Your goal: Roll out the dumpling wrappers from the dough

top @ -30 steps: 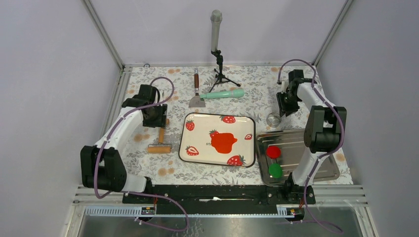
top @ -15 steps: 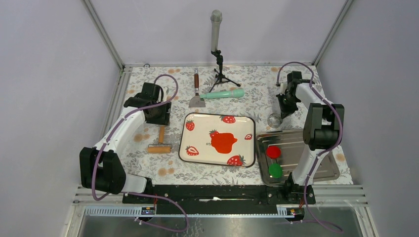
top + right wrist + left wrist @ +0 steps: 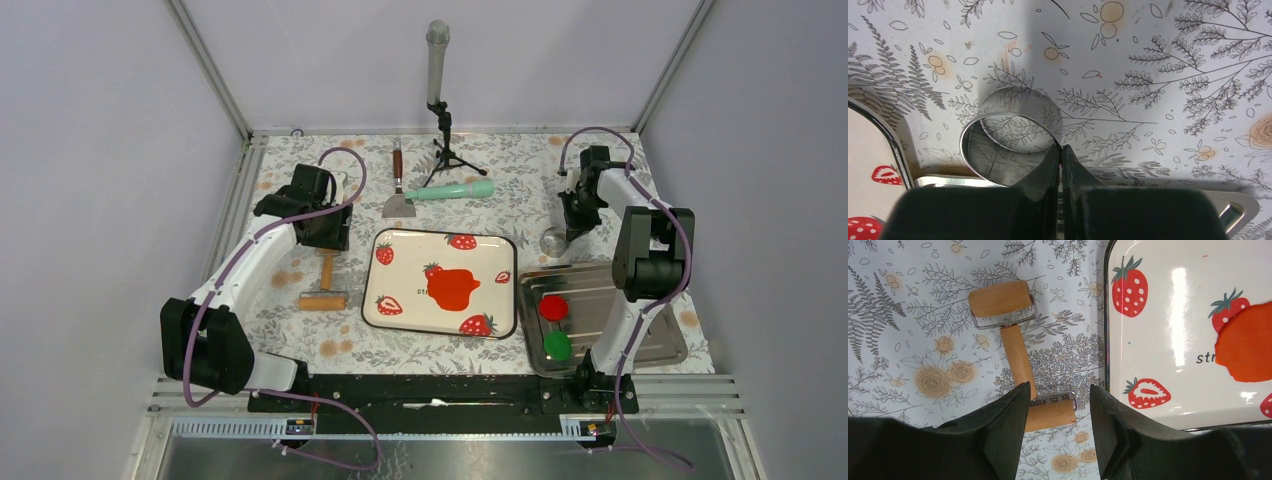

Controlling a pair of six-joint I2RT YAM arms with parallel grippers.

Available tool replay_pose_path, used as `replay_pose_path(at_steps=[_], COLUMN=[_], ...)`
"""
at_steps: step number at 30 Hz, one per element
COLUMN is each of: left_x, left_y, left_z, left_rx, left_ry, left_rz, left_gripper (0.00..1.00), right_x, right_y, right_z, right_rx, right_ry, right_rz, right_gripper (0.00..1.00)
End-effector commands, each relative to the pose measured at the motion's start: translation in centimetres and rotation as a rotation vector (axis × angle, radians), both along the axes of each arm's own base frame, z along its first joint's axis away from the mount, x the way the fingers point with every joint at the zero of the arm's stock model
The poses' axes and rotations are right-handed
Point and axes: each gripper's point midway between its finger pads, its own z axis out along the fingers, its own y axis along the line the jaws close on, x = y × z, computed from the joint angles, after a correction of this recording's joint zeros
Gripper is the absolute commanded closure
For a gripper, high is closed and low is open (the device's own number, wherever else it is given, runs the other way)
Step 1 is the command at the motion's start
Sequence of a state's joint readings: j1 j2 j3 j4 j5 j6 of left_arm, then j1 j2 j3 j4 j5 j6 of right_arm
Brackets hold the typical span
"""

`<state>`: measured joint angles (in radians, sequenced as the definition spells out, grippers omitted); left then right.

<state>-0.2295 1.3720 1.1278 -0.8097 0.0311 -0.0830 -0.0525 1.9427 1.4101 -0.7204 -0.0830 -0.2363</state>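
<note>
The dough [image 3: 455,288] is a flat, irregular orange-red sheet on the strawberry tray [image 3: 400,280]; its edge shows in the left wrist view [image 3: 1248,347]. No clean round orange-red wrapper is in view. My left gripper [image 3: 322,235] is open and empty [image 3: 1058,390], just above the wooden roller [image 3: 1018,360], which lies on the cloth left of the tray [image 3: 325,285]. My right gripper [image 3: 572,225] is shut [image 3: 1061,150] on the wall of the small metal ring cutter [image 3: 1013,130], which is at the far corner of the metal tray [image 3: 553,241].
A metal tray [image 3: 620,300] at the right holds a crimson disc [image 3: 553,307] and a green disc [image 3: 557,345]. A scraper [image 3: 398,195], a teal handled tool [image 3: 455,190] and a microphone stand [image 3: 438,90] are at the back.
My left gripper has drawn back from the roller toward the far side, uncovering more of its handle. My right gripper has moved down slightly and closed on the ring cutter.
</note>
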Motion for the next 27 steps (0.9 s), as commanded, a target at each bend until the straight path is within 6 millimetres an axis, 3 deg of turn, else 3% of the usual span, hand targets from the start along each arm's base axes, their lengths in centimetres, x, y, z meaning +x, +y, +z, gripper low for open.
replay_pose_path(at_steps=[1,5,8,13,16,19,22,27], left_x=[1.5,1.7,2.1,2.9,3.0,2.5,1.6,-0.6], left_y=[-1.0,-2.4,-4.8,-11.2,-15.3,-18.4,-20.1,-21.6], left_z=[2.1,2.5,3.4,6.2,7.1,6.7,5.7,3.8], left_rx=[-0.04,-0.073,-0.114,-0.295,-0.382,-0.415,-0.444,-0.471], left_ry=[-0.08,-0.086,-0.137,-0.204,-0.197,-0.174,-0.126,-0.063], left_rz=[-0.027,-0.062,-0.118,-0.223,-0.287,-0.33,-0.35,-0.422], left_gripper=[0.48,0.49,0.5,0.52,0.52,0.53,0.57,0.58], right_x=[1.0,1.2,0.5,-1.7,-2.5,-3.1,-3.8,-4.9], right_y=[0.8,2.8,5.2,12.7,16.5,19.5,21.8,23.5], right_z=[1.3,5.0,7.4,9.9,9.9,9.3,8.5,7.8], right_rx=[0.05,0.141,0.194,0.313,0.381,0.403,0.406,0.378], right_ry=[-0.034,-0.109,-0.126,-0.107,-0.073,-0.053,-0.032,-0.011], right_rz=[0.001,0.016,0.061,0.182,0.204,0.245,0.277,0.286], right_gripper=[1.0,1.0,1.0,1.0,1.0,1.0,1.0,1.0])
